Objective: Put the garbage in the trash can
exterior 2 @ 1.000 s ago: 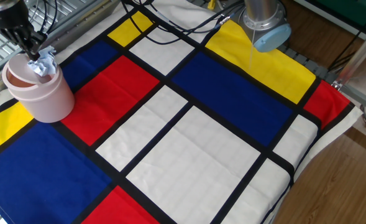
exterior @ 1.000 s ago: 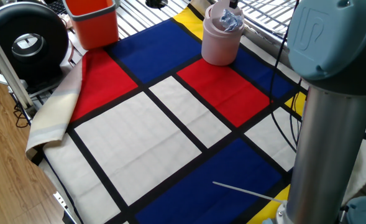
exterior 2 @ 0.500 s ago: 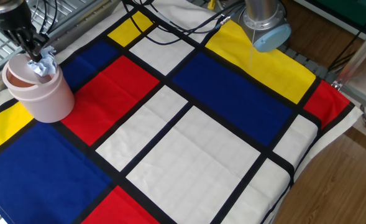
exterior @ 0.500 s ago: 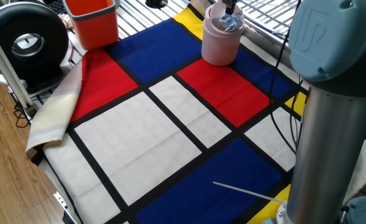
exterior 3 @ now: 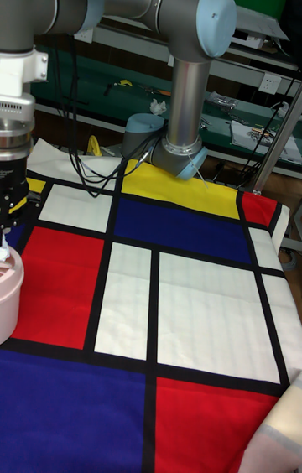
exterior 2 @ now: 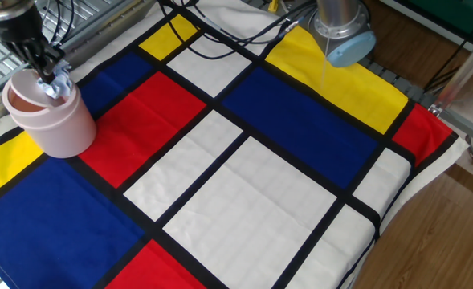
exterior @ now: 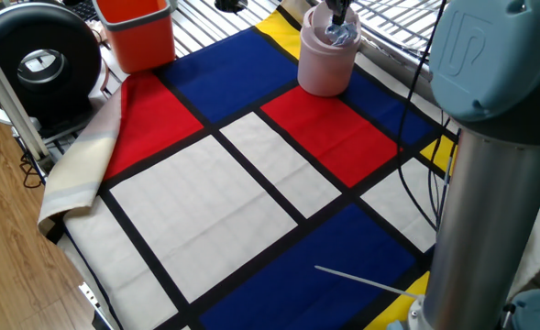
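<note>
Garbage point(exterior 2: 55, 84): crumpled white-grey paper wad, sat at the open mouth of the trash can, against the rim on the side nearest the gripper; partly sunk below the rim in one fixed view point(exterior: 341, 35).
Gripper point(exterior 2: 46, 71): black, pointed straight down over the can mouth, closed fingertips pressed down onto the top of the wad; in the tall fixed view point(exterior 3: 7, 231) only its body showed at the left edge, tips hidden.
Trash can point(exterior 2: 51, 120): pale pink cylinder, upright, top open with the pink inside visible; stood on the cloth where a blue panel met a red panel, near a table corner point(exterior: 326, 66).
Cloth point(exterior 2: 244, 193): table cover in red, blue, yellow and white rectangles divided by black bands; one edge drooped off the table in folds.
Arm point(exterior 3: 180, 87): grey with pale blue joint caps, base at the yellow panel, reaching across the table to the can.
Orange bin point(exterior: 137, 32): square-sided, off the cloth, well apart from the pink can.
</note>
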{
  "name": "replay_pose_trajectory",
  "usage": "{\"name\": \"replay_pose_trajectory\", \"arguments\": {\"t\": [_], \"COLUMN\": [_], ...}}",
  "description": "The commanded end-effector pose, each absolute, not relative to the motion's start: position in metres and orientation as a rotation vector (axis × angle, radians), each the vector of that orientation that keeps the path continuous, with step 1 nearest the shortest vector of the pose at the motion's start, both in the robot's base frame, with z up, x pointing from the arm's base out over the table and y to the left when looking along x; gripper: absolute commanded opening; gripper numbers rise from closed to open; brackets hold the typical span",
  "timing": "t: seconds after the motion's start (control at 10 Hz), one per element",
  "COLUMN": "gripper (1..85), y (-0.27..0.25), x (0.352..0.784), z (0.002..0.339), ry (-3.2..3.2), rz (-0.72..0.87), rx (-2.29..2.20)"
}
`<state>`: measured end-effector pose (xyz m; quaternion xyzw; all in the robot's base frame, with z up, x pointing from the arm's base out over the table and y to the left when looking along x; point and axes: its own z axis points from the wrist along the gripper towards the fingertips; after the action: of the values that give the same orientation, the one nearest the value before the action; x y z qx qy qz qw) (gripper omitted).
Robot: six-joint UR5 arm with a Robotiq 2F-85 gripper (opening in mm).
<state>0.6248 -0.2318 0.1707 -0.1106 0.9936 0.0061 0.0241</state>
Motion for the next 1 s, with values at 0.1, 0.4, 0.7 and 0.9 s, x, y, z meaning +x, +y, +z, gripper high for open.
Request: {"name": "replay_pose_trajectory", "arguments": {"t": [0.1,0.4,0.7,0.9], "gripper": [1.0,1.0,1.0,1.0], "y": [-0.224,-0.221,-0.228,-0.237], "x": [0.634,0.637,0.636,0.637], "z": [0.146,0.138,0.146,0.156], "ry": [3.03,3.018,3.034,3.044], "rz": [0.065,0.067,0.032,0.003], "rx": [-0.342,-0.359,-0.384,-0.408]}}
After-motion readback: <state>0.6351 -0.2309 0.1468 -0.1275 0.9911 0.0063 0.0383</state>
